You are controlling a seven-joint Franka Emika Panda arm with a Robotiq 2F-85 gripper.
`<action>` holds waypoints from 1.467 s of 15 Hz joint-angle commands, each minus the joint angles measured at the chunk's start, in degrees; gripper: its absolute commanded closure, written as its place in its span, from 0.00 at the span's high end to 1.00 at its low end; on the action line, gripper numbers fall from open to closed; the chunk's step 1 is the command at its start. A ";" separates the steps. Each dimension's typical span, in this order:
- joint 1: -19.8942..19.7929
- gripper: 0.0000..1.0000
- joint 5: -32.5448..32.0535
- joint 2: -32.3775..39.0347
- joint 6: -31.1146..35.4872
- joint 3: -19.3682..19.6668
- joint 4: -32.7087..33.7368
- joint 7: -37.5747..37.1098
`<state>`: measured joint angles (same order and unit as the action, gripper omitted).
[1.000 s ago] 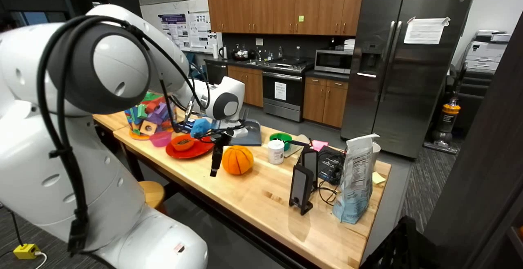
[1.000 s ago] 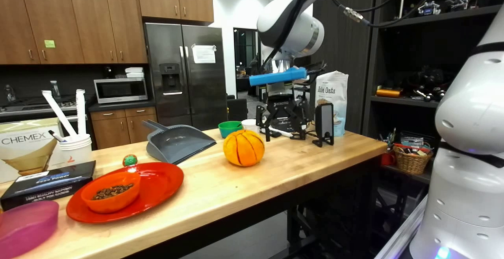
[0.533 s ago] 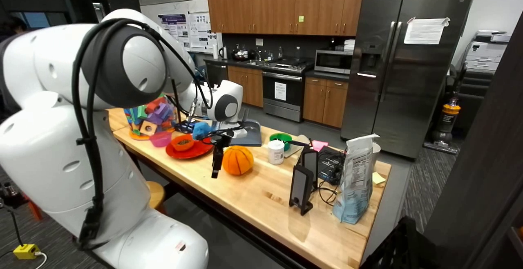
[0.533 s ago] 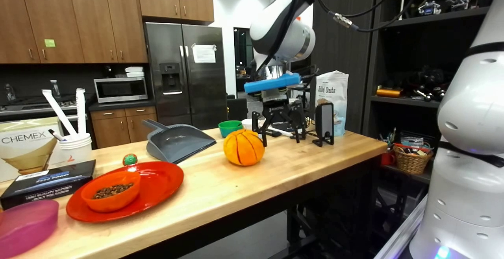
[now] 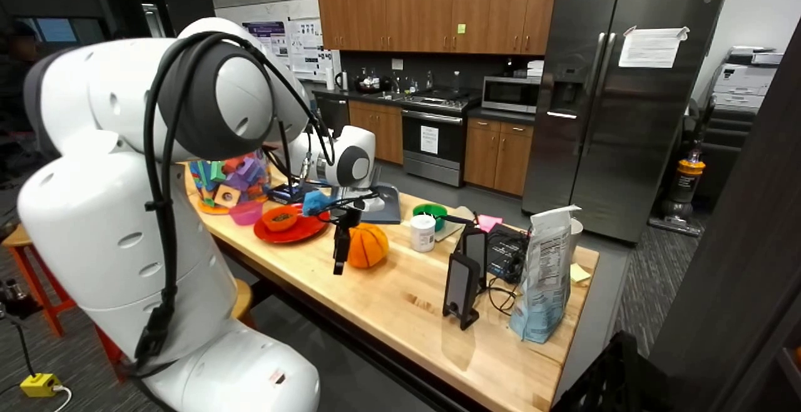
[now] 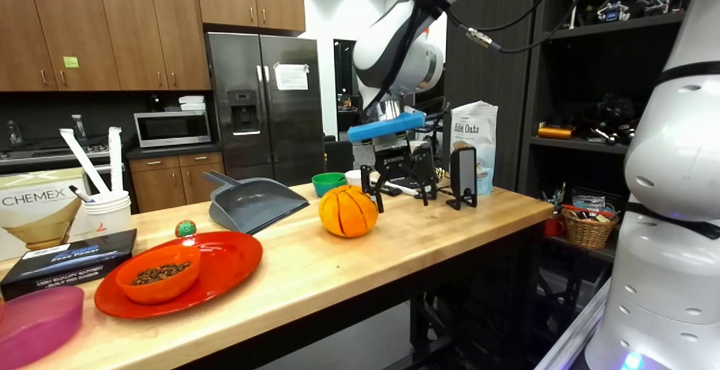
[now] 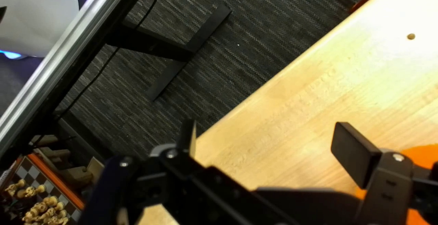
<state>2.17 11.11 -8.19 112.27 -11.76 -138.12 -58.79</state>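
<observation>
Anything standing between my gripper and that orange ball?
Nothing visible: in an exterior view the open gripper hangs right next to the dark-lined orange ball. One finger overlaps it in the wrist view; contact is unclear.

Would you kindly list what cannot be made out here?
Orange ball: partly hidden by the gripper and cut by right edge, in wrist view.
Pink bowl: cut off by left edge, in an exterior view.
Rear speaker: partly behind front speaker, in an exterior view.
Fridge paper: print too small, in both exterior views.
</observation>
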 commanded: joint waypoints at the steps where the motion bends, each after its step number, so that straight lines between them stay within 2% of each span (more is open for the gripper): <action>1: 1.17 1.00 -1.86 2.06 0.46 1.01 2.17 -1.31; 9: 2.47 1.00 -1.27 3.87 1.32 1.25 4.10 -1.61; 18: 2.70 1.00 -1.06 3.61 1.46 1.36 3.44 -0.76; 22: 2.65 1.00 -2.60 4.82 3.69 1.24 2.98 -2.79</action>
<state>3.85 10.15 -4.50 114.12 -11.49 -135.19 -59.80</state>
